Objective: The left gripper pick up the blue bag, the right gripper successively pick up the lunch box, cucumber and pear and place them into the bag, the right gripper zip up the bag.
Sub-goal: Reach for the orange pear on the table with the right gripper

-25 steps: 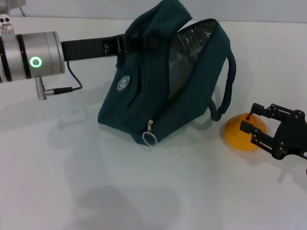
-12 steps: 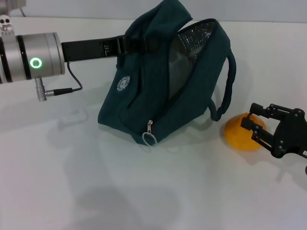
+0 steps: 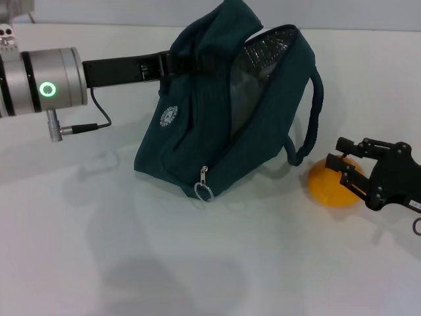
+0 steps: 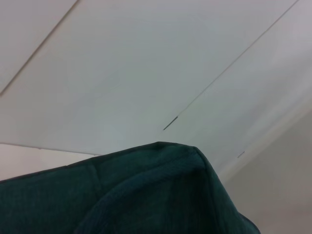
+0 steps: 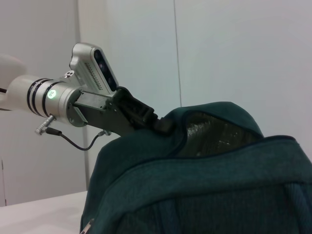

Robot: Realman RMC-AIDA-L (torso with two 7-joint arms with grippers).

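Now your left gripper [image 3: 187, 62] is clamped on the upper edge of the bag [image 3: 223, 125], holding its mouth open toward the right, silver foil lining showing inside the ribbed teal fabric. Your right gripper [image 3: 347, 172] sits low at the table's [image 3: 99, 250] right side, fingers spread around the smooth, round orange pear [image 3: 327, 183], not closed on it. You have bare white surface in front of the bag, and its zip pull [image 3: 204, 187] hangs at the near corner
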